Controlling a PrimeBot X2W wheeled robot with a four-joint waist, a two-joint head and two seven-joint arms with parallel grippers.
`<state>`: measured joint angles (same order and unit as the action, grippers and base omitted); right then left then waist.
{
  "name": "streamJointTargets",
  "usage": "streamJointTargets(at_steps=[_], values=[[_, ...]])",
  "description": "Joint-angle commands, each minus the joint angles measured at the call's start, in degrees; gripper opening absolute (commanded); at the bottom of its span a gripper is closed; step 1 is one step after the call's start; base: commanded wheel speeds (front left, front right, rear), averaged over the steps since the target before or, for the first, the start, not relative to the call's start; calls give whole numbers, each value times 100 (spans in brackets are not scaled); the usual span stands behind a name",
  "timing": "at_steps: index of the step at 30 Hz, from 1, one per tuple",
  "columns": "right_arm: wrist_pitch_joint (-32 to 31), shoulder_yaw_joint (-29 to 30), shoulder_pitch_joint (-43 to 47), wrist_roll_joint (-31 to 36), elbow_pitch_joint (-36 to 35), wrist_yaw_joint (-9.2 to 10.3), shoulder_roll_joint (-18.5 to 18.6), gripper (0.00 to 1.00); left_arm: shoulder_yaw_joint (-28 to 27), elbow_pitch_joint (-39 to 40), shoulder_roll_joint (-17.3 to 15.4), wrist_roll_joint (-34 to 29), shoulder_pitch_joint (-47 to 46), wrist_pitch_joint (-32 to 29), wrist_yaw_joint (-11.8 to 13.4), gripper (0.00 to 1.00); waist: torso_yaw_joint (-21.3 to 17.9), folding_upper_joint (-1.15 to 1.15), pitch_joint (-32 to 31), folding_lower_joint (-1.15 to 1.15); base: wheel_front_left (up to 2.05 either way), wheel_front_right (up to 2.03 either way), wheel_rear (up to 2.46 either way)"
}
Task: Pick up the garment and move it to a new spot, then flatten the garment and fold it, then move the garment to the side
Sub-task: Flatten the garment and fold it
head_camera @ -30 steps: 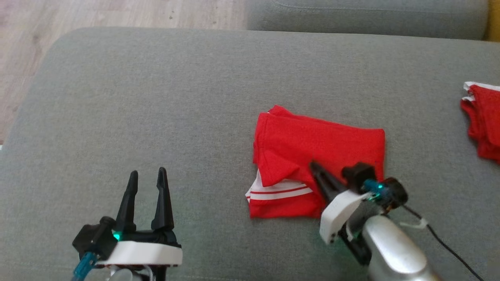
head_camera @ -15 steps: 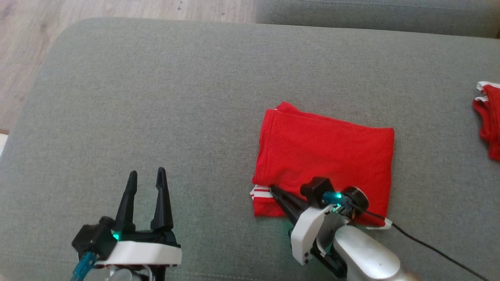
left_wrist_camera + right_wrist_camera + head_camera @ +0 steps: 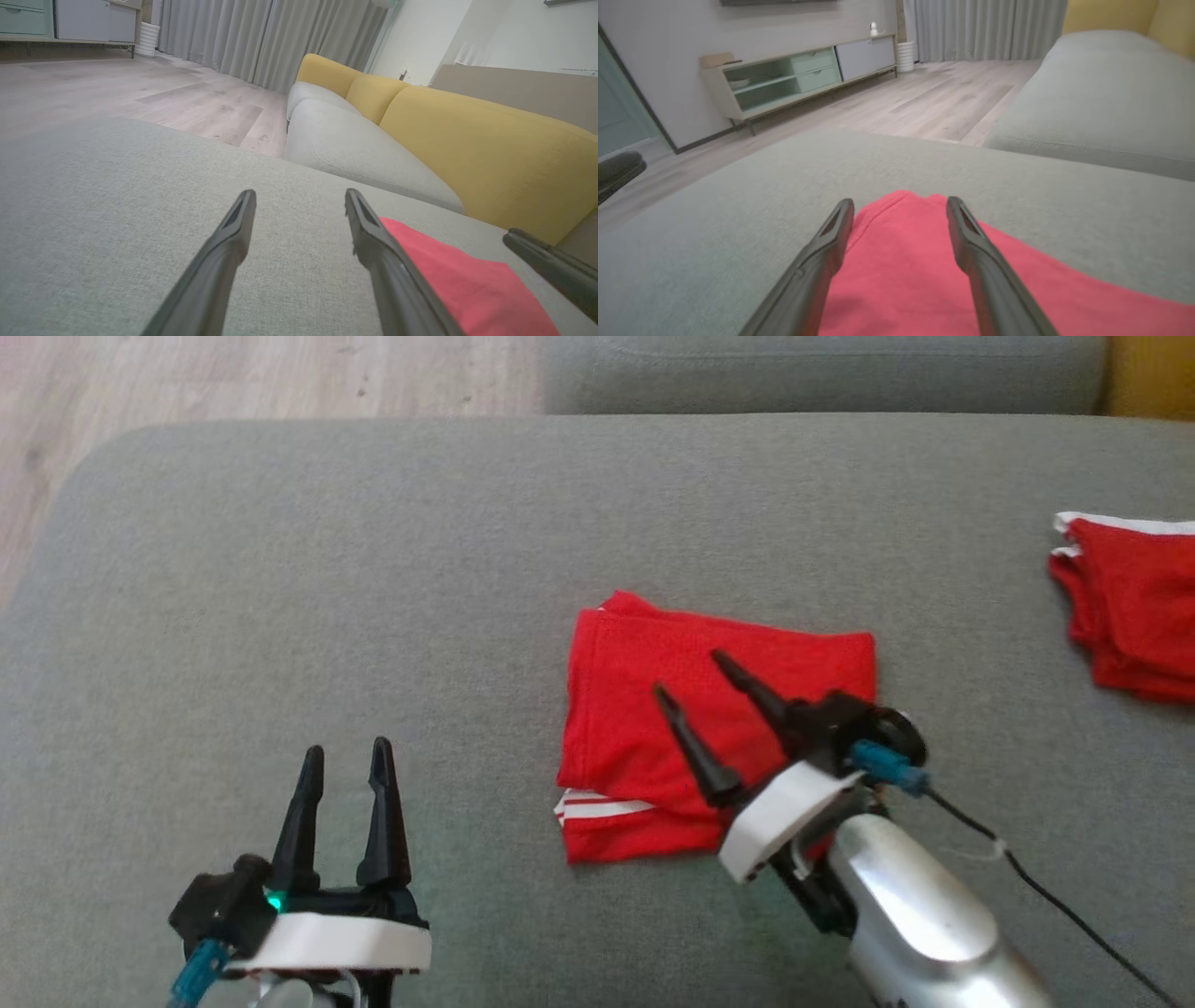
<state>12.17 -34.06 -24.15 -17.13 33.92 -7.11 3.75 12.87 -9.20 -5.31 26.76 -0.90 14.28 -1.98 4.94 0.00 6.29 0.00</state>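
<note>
The folded red garment (image 3: 625,709) lies flat in the middle of the grey sofa cushion (image 3: 373,569), white stripes showing at its near left edge. My right gripper (image 3: 689,674) hovers open over the garment's near half with nothing between its fingers, which point toward the far left. In the right wrist view the gripper (image 3: 900,201) stands open above the red cloth (image 3: 901,280). My left gripper (image 3: 346,749) is open and empty over bare cushion, well to the garment's left. Its wrist view shows the gripper (image 3: 300,193) with the garment (image 3: 467,289) to the right.
A second red garment (image 3: 1130,607) with white trim lies at the cushion's right edge. Another grey cushion (image 3: 822,373) sits beyond, with wooden floor (image 3: 233,373) at the far left. A yellow sofa back (image 3: 467,149) and a low cabinet (image 3: 798,79) stand farther off.
My right gripper was shut low at the garment's near left edge; it has let go, opened and risen over the cloth. The turned-up flap now lies flat. The head camera shifted.
</note>
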Motion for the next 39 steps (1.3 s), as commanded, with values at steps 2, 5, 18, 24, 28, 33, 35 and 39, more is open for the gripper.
streamJointTargets(at_steps=[2, 5, 18, 24, 28, 33, 35, 39], values=[[95, 377, 235, 164, -405, -37, -65, 100, -149, 117, -86, 20, -166, 39, 18, 100, -161, 0, -111, 0, 0, 0, 0], [113, 967, 540, 400, -716, -37, -68, 100, -89, 58, -62, 47, -184, 5, 4, 100, -251, 0, -179, 0, 0, 0, 0], [-127, 2485, 1877, 586, -1843, -37, -86, 100, -64, -518, -50, 157, 48, -4, 20, 100, -439, 0, -489, 0, 0, 0, 0], [-117, 2739, 2221, 590, -2085, -37, -86, 100, -87, -616, -83, 102, 192, 27, 52, 100, -416, 0, -623, 0, 0, 0, 0], [-146, 2676, 2326, 563, -2081, -37, -87, 100, -86, -616, -82, 88, 205, 37, 57, 100, -391, 0, -653, 0, 0, 0, 0], [-200, 2620, 2351, 561, -2064, -37, -87, 100, -56, -612, -78, 84, 203, 42, 54, 100, -383, 0, -665, 0, 0, 0, 0], [-214, 2630, 2356, 573, -2067, -37, -87, 100, -46, -612, -87, 82, 197, 44, 61, 100, -385, 0, -664, 0, 0, 0, 0], [-230, 2669, 2351, 599, -2049, -37, -87, 100, -33, -614, -98, 82, 182, 45, 70, 100, -384, 0, -657, 0, 0, 0, 0]])
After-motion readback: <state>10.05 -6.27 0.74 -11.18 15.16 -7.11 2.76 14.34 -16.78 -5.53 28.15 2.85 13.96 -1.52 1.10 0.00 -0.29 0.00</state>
